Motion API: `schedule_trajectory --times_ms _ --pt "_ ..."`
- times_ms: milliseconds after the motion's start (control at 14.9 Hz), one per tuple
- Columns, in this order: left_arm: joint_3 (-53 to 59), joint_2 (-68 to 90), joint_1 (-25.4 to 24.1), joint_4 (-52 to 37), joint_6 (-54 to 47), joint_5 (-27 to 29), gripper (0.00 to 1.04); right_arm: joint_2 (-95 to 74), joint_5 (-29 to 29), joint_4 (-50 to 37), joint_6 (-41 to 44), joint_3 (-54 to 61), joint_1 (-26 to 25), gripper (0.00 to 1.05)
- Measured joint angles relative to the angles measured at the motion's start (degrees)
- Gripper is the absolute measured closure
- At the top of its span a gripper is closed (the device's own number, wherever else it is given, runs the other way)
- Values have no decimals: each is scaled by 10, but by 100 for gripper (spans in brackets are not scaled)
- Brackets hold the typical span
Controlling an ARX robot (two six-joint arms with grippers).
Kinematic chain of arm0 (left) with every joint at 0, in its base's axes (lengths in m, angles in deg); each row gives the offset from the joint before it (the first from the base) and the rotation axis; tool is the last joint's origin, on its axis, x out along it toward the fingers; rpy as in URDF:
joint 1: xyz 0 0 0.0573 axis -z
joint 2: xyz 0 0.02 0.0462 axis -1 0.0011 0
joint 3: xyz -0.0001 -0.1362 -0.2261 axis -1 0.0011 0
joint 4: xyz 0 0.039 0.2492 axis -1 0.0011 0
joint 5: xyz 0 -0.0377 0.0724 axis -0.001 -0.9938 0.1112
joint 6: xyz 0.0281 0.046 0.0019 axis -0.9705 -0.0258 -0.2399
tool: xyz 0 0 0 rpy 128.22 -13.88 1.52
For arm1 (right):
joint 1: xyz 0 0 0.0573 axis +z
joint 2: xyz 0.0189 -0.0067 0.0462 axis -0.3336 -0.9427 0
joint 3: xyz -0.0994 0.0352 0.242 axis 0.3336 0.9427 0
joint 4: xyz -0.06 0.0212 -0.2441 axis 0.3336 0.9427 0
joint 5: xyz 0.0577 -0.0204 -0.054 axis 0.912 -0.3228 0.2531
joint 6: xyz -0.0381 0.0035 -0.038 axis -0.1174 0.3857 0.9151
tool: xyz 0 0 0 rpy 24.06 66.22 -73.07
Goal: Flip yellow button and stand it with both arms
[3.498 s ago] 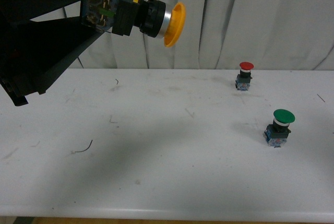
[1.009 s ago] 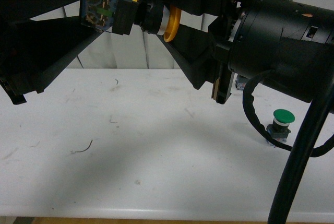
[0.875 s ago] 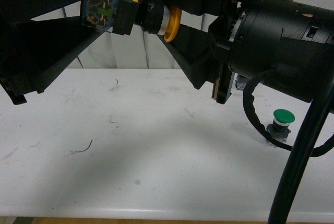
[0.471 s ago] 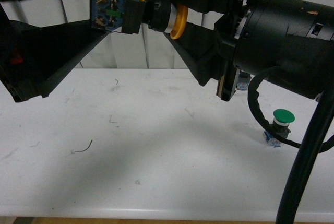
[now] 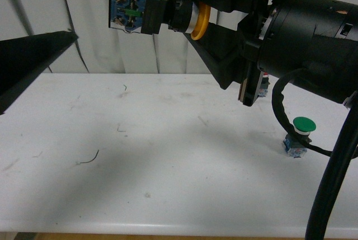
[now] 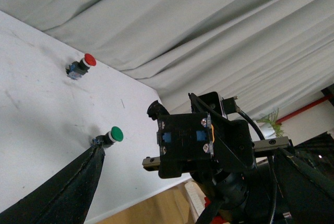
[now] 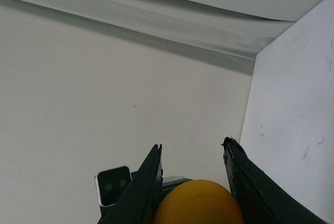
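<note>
The yellow button (image 5: 162, 12) hangs high above the table, lying sideways with its blue-and-black contact block to the left and its yellow cap to the right. My right gripper (image 5: 182, 16) is shut on it just behind the cap. In the right wrist view the cap (image 7: 198, 203) sits between the two black fingers (image 7: 150, 182). My left gripper (image 6: 188, 152) is open and apart from the button, whose contact block (image 6: 185, 143) faces it. In the front view only one left finger (image 5: 33, 61) shows, far to the left.
A green-capped button (image 5: 299, 136) stands on the white table (image 5: 156, 156) at the right, also seen as the green button (image 6: 110, 136) in the left wrist view. A red-capped button (image 6: 81, 66) stands farther back. The bulky right arm (image 5: 313, 50) and its cable fill the right side. Grey curtains hang behind.
My left gripper has let go of the contact block, opened and drawn back to the left. The button, now held only by the right gripper, has shifted slightly right and up.
</note>
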Motion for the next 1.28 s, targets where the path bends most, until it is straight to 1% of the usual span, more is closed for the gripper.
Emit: schedule_trajectory --times_ms 135,202,336,404,538,606,673,740,807,942,1009,1076,1144,1278 --pt "20 -79 -37 80 -35 -4 7 2 -1 0 0 -1 -8 71" --pt "28 -138 -54 152 -69 16 7 5 -1 1 0 -4 -9 71" --pt "28 -261 -50 314 -183 104 7 10 -5 0 0 -9 -13 71" --pt "28 -337 -33 403 -257 160 7 11 -7 0 0 -9 -14 71" --pt "28 -466 -4 534 -384 253 7 13 -9 0 0 -9 -14 71" --pt "28 -513 7 580 -412 292 7 13 -11 0 -1 -9 -14 71" --pt "28 -566 7 619 -437 327 7 15 -12 1 -1 -9 -14 71" --pt "26 -571 -1 616 -455 347 7 15 -12 0 -1 -9 -14 71" --pt "25 -570 -15 617 -477 361 7 16 -12 0 -1 -9 -14 71" --pt "25 -568 -47 611 -504 369 7 16 -12 1 -1 -9 -14 71" --pt "30 -573 -72 589 -524 356 15 17 -12 1 -1 -9 -14 71" --pt "44 -589 -81 581 -535 354 26 19 -12 1 -1 -9 -14 71" --pt "76 -603 -79 576 -545 350 42 19 -11 0 0 -9 -14 71" --pt "105 -618 -78 570 -548 350 66 20 -10 1 0 -9 -14 71"
